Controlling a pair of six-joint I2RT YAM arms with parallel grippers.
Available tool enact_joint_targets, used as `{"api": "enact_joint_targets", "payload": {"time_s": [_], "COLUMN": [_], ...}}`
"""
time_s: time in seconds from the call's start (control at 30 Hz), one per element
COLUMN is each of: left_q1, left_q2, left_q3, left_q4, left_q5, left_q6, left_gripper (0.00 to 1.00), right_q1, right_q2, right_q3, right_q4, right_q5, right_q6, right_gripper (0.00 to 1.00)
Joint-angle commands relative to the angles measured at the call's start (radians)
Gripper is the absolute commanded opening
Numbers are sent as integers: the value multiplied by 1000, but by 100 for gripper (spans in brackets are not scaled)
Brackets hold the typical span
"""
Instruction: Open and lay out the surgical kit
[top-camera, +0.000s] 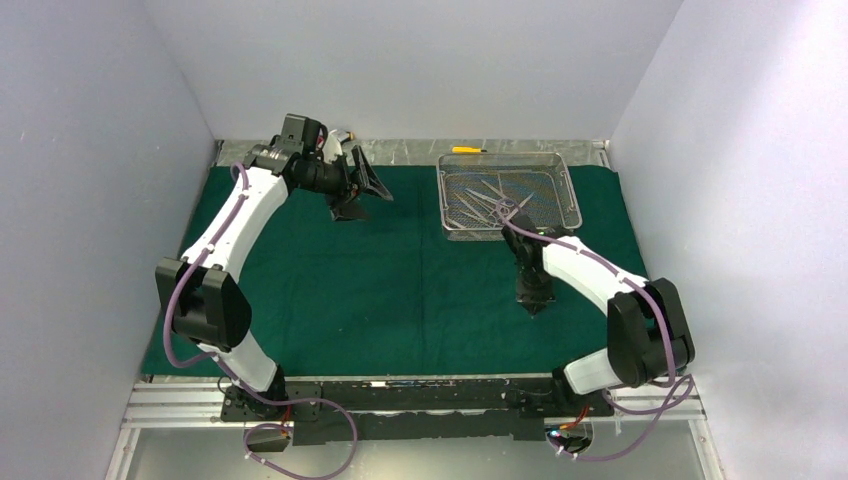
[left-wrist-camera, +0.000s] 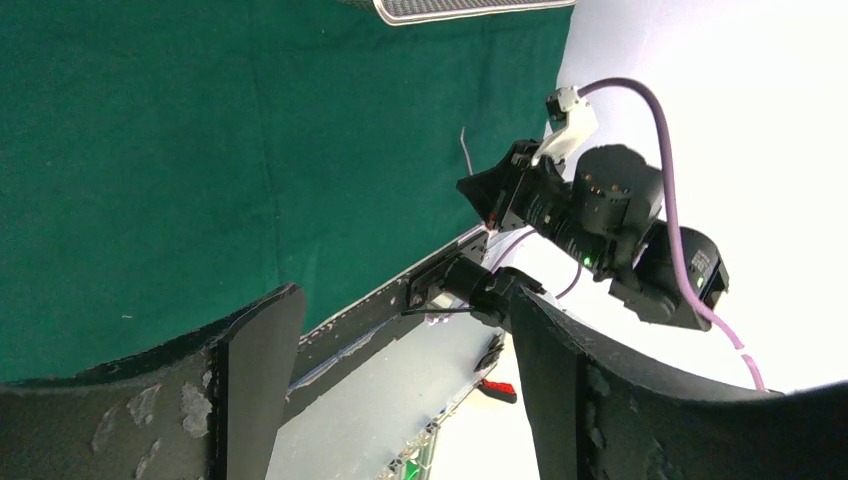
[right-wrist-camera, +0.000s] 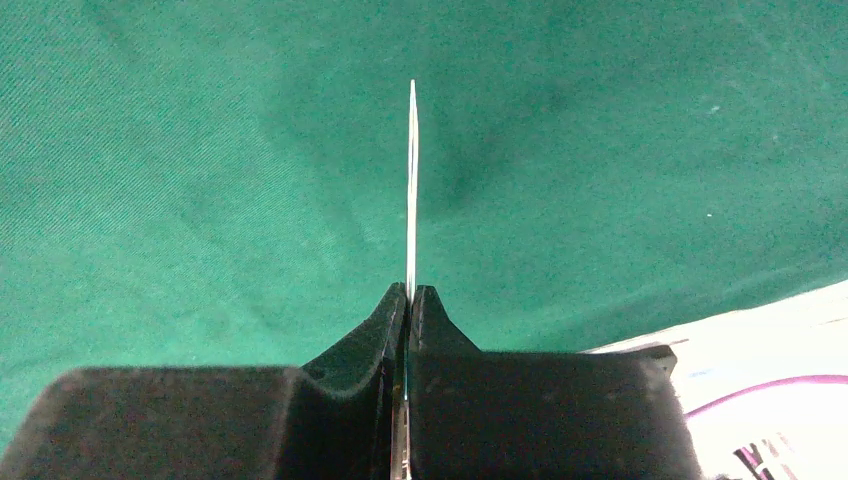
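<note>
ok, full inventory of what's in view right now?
cloth: one, dark green, spread flat over the table
tray: one, silver wire mesh, on the cloth at far right
instruments: several, steel, loose in the tray; exact count unclear
slim instrument: one, steel, seen edge-on, pointing out of the right gripper above the cloth
yellow item: one, yellow, behind the tray at the far edge; too small to identify
left gripper: one, black, open and empty, raised over the cloth's far left
right gripper: one, black, shut on the slim instrument, over the cloth right of centre
</note>
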Motion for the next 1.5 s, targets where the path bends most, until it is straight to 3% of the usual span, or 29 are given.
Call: {"api": "enact_joint_targets", "payload": {"time_s": [0.0,0.27,0.57,0.97,1.1,1.33,1.47], "left_q1": [-2,-1,13,55,62,69,74], "left_q2": [-15,14,53,55,56,53,48], "left_q3": [13,3,31,24,24,23,9], "left_q4": [34,76,63,48,42,30,37], "left_q5": [35,81,114,141,146,144,144], "left_q6": [21,2,27,61,66,72,68], "left_gripper": [80,80,80,80,80,80,79], "right_q1": [-77,-149,-154,-156,-156,-157,-157], "right_q2": [15,86,144,141,118,109,93], "right_q3": [37,28,42,138,174,108,35], "right_q4": [-9,29,-24,-80,-83,-53,-48], "right_q5": [-12,-64,-90,-78,-49,-198,-234], "right_q6": [-44,-72,-85,-39,42,195,252], "right_gripper": [0,0,21,38,37,21,19]}}
